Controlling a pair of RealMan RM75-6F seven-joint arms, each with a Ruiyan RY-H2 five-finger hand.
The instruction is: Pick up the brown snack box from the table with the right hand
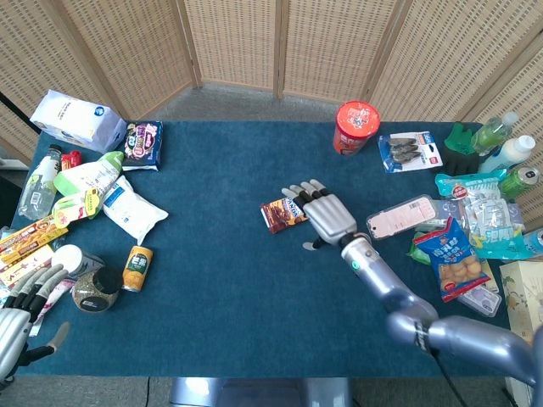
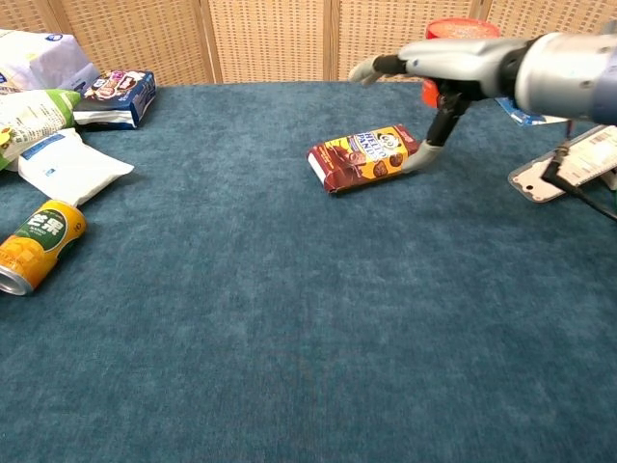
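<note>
Blue tablecloth (image 1: 221,280) carries a brown snack box (image 2: 364,157) beneath the spread right hand (image 1: 322,212), thumb beside it.

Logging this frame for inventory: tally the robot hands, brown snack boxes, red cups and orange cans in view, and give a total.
hands: 2 (left hand, right hand)
brown snack box: 1
red cup: 1
orange can: 1
Total: 5
</note>
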